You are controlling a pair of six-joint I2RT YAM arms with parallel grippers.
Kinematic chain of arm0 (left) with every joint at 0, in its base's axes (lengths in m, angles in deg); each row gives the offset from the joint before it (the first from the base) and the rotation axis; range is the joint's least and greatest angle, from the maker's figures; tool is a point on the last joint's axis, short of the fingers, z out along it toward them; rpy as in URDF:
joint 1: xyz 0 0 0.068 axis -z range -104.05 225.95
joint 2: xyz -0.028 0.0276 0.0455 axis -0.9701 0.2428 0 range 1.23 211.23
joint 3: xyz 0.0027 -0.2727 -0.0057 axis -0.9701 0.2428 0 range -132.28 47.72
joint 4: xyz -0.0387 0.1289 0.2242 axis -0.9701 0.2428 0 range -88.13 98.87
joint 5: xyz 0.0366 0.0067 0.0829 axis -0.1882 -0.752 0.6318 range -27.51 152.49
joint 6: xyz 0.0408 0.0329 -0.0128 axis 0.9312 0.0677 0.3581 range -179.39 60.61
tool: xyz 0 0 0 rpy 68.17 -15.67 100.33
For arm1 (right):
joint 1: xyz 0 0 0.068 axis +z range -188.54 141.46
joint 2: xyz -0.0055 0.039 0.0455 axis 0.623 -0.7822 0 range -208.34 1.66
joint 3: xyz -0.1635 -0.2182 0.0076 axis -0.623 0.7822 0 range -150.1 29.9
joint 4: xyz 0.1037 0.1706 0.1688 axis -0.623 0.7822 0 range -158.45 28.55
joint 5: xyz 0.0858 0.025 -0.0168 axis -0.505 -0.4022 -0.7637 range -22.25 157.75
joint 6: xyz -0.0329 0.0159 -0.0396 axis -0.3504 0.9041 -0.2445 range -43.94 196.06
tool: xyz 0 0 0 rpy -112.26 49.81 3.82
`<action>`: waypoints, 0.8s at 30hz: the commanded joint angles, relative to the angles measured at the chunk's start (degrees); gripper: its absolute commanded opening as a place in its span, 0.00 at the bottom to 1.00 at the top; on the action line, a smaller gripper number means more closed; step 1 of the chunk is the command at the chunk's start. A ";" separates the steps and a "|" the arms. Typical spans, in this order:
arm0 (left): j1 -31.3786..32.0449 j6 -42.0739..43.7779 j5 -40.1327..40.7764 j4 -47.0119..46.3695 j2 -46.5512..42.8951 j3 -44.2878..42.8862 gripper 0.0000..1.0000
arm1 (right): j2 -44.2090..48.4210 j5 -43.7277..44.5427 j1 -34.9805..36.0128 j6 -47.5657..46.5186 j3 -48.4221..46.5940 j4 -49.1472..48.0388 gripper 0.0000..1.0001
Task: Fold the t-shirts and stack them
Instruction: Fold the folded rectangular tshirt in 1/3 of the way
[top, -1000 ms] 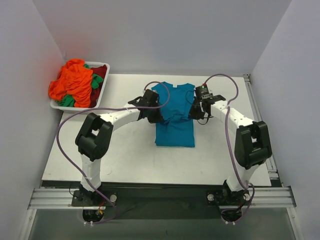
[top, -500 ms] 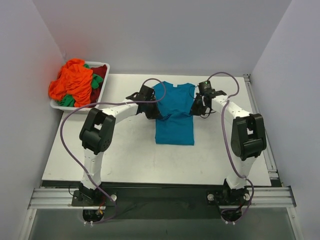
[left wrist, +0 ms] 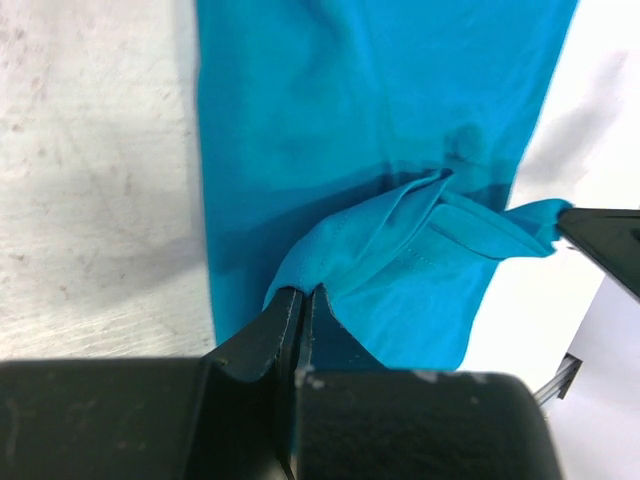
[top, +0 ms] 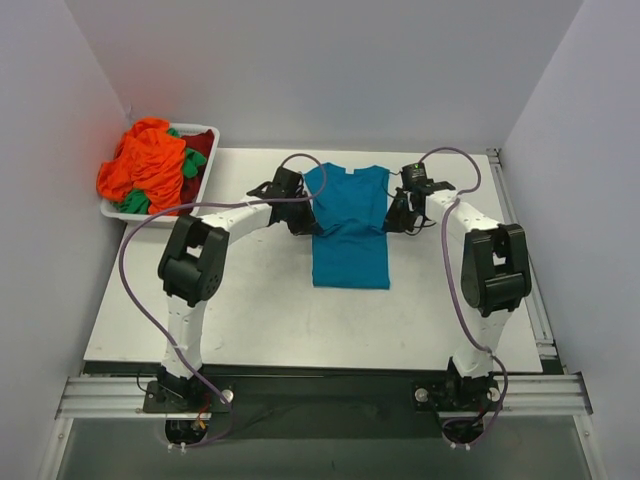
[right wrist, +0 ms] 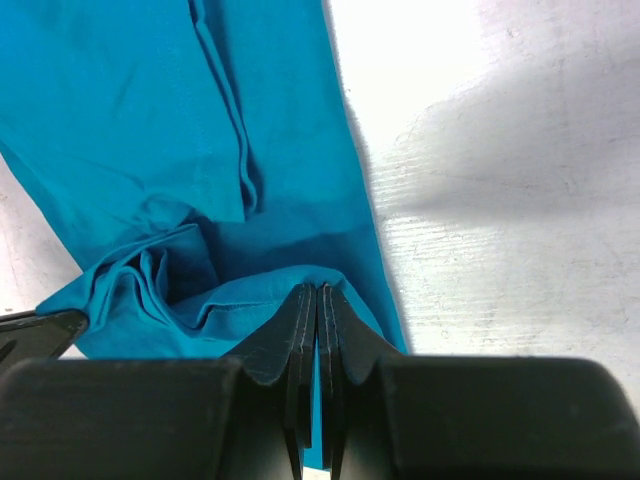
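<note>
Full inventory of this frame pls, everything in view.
teal t-shirt: one, teal-blue, middle of the table
pile of t-shirts: count unclear, orange, green, dark red, heaped in the tray
tray: one, white, far left corner
table: one, white
left arm, right arm: white and black, bases at near edge
left gripper: black, shut on teal t-shirt's left side
right gripper: black, shut on its right side

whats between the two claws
The teal shirt spans the gap between left claw and right claw, each pinching one side; the top view shows it.
</note>
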 commanded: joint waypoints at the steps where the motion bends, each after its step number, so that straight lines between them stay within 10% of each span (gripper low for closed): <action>1: -0.41 0.19 -1.76 -2.81 -0.18 -3.73 0.00 | 0.86 -0.46 -0.65 -1.20 -2.27 1.07 0.00; 13: -2.08 0.45 -2.47 -2.72 0.52 -5.67 0.00 | -0.72 -3.00 -3.02 -2.08 -4.99 1.51 0.02; 16: -2.96 1.24 -3.25 -4.21 1.58 -5.84 0.13 | -2.83 -4.85 -3.63 -2.51 -6.49 1.86 0.23; 19: -5.67 2.03 -5.89 -7.73 2.02 -5.84 0.52 | -3.97 -5.29 -4.77 -2.96 -8.15 2.30 0.49; 24: -8.85 3.44 -8.45 -7.91 -2.53 -5.06 0.64 | -1.26 -4.77 -4.78 -5.94 -9.49 5.20 0.54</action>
